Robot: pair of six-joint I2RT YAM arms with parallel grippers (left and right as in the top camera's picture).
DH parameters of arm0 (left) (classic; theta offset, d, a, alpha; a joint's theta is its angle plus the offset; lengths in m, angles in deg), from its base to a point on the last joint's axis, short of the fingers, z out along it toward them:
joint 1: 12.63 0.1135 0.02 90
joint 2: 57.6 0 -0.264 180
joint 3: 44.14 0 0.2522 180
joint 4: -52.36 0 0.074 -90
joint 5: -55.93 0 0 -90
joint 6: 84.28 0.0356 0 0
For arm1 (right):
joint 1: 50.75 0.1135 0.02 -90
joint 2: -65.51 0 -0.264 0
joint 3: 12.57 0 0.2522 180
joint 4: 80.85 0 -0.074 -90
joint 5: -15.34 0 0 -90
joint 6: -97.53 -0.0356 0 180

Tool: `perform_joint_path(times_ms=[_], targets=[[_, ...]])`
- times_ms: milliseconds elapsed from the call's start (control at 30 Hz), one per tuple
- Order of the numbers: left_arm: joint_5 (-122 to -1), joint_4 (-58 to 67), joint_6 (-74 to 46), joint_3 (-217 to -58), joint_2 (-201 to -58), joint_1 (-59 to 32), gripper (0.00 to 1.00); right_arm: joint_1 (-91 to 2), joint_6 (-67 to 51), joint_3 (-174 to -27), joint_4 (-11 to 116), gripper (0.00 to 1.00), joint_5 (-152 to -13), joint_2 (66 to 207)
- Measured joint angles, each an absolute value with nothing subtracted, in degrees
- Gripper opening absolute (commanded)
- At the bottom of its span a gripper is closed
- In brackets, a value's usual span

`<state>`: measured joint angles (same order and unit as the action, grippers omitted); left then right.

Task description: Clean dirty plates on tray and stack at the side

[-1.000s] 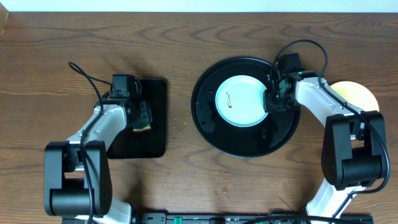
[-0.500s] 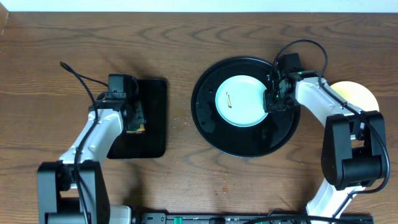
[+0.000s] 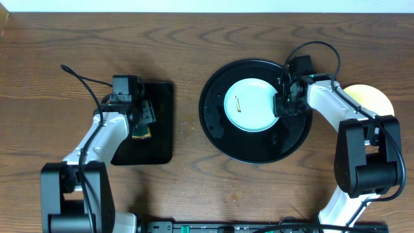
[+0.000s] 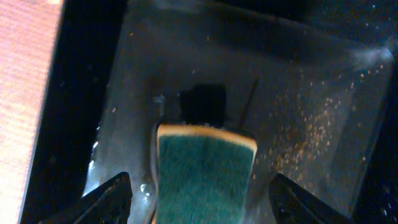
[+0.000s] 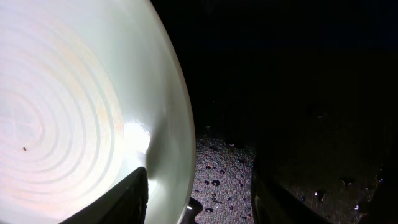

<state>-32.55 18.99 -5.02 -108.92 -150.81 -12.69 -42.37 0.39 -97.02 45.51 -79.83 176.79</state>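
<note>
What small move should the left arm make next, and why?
Probably close the left gripper on the green sponge: its open fingers stand either side of it on the rectangular tray, not touching, and the plate on the round tray shows a brown smear.

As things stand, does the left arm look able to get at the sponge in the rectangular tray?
Probably yes. The left end effector is open astride the sponge, one finger on each side with gaps, and nothing lies over it in the rectangular tray.
</note>
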Motion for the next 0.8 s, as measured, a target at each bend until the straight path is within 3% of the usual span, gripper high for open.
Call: perform_joint_path(times_ms=[200,233,333,367,400,433,500,533,800], targets=[[-30.9,22.0,-5.0,-108.9,-155.4,-12.7,0.69,-42.4,0.4,-97.0,45.5,0.52,-79.9,176.8],[-30.4,22.5,-5.1,-108.9,-156.2,-12.7,0.61,-42.4,0.4,-97.0,45.5,0.52,-79.9,176.8],[-29.5,24.6,-6.0,-108.9,-157.7,-12.7,0.25,-42.4,0.4,-97.0,45.5,0.52,-80.0,176.8],[-29.2,25.0,-5.7,-108.9,-157.8,-12.7,0.22,-42.4,0.4,-97.0,45.5,0.52,-79.9,176.8],[-29.1,25.3,-5.8,-108.9,-157.8,-12.7,0.22,-42.4,0.4,-97.0,45.5,0.52,-80.0,176.8],[-29.0,25.6,-5.9,-108.9,-157.8,-12.6,0.34,-42.4,0.4,-97.0,45.5,0.52,-80.0,176.8],[-28.9,25.9,-5.6,-108.9,-157.8,-12.6,0.7,-42.4,0.4,-97.0,45.5,0.52,-80.0,176.8],[-28.7,25.9,-5.9,-108.9,-157.9,-12.6,0.75,-42.4,0.4,-97.0,45.5,0.52,-80.0,176.8],[-28.9,15.6,-6.3,-109.3,-156.1,-12.3,0.76,-42.4,0.4,-97.0,45.6,0.52,-80.0,176.8]])
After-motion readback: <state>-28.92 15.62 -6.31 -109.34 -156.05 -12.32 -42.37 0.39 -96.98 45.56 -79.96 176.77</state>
